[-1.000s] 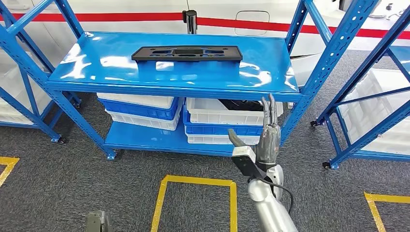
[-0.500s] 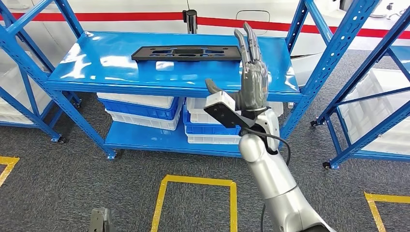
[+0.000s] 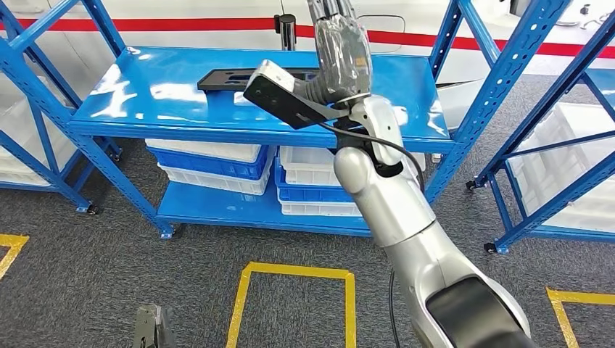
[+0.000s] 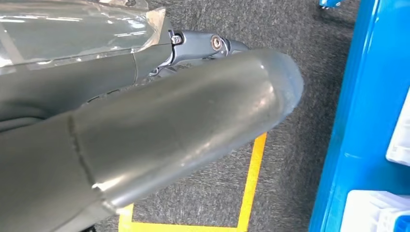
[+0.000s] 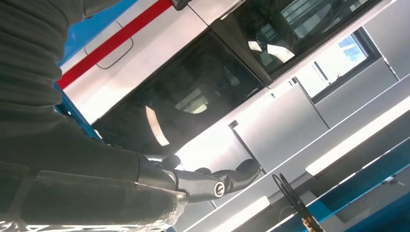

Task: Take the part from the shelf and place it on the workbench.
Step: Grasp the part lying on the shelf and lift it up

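We see a grey speckled carpet [image 3: 87, 268] marked with yellow floor lines [image 3: 290, 272], and on it a blue steel shelf [image 3: 145, 101] that fills the upper half of the head view. Behind it stands a white vehicle with a red barrier belt in front. Stacked white and blue bins [image 3: 210, 167] sit on the shelf's lower level.

The black part [image 3: 225, 78], a flat long plate with cut-outs, lies on the top shelf board in the upper middle of the frame. Its long axis runs left to right across the picture, parallel to the shelf's front edge. Only its left end and some of its middle show; the rest is hidden behind the hand and wrist camera.

The right hand [image 3: 341, 51] is raised at the top centre of the frame, over the right stretch of the part, and its fingers run out past the top edge. It does not touch the part. In the right wrist view its dark fingers [image 5: 217, 183] reach out straight with nothing between them.

The left hand [image 4: 145, 140] hangs low over the carpet; we cannot tell how its fingers lie.
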Controlling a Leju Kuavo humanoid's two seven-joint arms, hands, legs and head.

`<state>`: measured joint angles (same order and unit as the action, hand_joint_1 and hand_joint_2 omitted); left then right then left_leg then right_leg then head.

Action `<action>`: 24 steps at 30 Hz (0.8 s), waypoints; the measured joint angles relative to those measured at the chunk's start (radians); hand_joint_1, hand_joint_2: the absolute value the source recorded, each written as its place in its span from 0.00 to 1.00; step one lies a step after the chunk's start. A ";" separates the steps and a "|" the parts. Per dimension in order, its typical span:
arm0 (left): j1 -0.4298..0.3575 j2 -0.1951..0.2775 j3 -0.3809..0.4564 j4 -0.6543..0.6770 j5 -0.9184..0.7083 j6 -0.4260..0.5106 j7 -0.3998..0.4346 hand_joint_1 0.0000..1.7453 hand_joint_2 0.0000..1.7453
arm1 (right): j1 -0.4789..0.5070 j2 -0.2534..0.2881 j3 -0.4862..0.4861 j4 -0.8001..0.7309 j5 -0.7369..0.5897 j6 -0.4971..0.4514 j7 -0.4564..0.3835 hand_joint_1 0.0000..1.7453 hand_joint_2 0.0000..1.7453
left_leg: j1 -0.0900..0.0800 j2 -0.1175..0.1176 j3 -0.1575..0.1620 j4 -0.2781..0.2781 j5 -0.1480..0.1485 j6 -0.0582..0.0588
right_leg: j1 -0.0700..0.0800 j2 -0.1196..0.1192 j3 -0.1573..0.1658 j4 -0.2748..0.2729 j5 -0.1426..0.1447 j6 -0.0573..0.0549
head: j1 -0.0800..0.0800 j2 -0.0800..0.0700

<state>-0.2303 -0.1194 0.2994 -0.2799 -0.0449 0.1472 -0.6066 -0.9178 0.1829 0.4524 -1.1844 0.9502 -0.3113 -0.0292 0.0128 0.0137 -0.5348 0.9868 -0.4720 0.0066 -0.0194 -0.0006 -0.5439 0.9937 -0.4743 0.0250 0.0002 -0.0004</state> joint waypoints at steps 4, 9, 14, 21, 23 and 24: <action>0.000 0.000 0.012 0.000 0.001 -0.007 -0.035 0.00 0.00 | 0.000 0.000 0.001 0.017 -0.011 0.005 0.007 0.00 1.00 | 0.000 0.000 -0.002 0.000 0.000 0.000 | 0.000 0.000 0.000 0.000 0.000 0.000 | 0.000 0.000; 0.003 0.000 0.054 -0.014 0.021 -0.008 -0.084 0.00 0.00 | 0.026 -0.008 -0.025 0.019 -0.106 0.023 -0.016 0.00 1.00 | 0.000 0.000 -0.001 0.000 0.000 0.000 | 0.000 0.000 -0.001 0.000 0.000 0.000 | 0.000 0.000; 0.010 0.001 0.098 -0.049 0.051 0.004 -0.091 0.00 0.00 | 0.036 -0.019 -0.049 0.012 -0.180 0.052 -0.049 0.00 1.00 | -0.001 0.000 -0.004 0.003 0.000 0.000 | -0.005 0.000 -0.001 0.000 0.001 0.001 | 0.000 0.000; 0.012 0.001 0.104 -0.053 0.053 0.005 -0.092 0.00 0.00 | 0.036 -0.020 -0.051 0.013 -0.187 0.053 -0.053 0.00 1.00 | -0.001 0.000 -0.004 0.004 0.000 0.000 | -0.005 0.000 -0.001 0.000 0.001 0.001 | 0.000 0.000; 0.016 0.003 0.113 -0.063 0.054 0.007 -0.092 0.00 0.00 | 0.034 -0.020 -0.053 0.016 -0.197 0.053 -0.061 0.00 1.00 | -0.001 0.000 -0.004 0.004 0.000 0.001 | -0.005 0.000 -0.001 0.000 0.001 0.002 | 0.000 0.000; 0.020 0.004 0.121 -0.071 0.055 0.008 -0.092 0.00 0.00 | 0.033 -0.020 -0.054 0.019 -0.205 0.051 -0.067 0.00 1.00 | -0.001 0.000 -0.005 0.005 -0.001 0.001 | -0.006 0.000 -0.001 0.000 0.001 0.002 | 0.000 0.000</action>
<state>-0.2104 -0.1156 0.4202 -0.3506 0.0100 0.1552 -0.6988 -0.8850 0.1633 0.3986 -1.1650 0.7454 -0.2600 -0.0967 0.0121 0.0133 -0.5397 0.9922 -0.4726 0.0073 -0.0250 -0.0005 -0.5446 0.9933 -0.4728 0.0267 -0.0002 -0.0004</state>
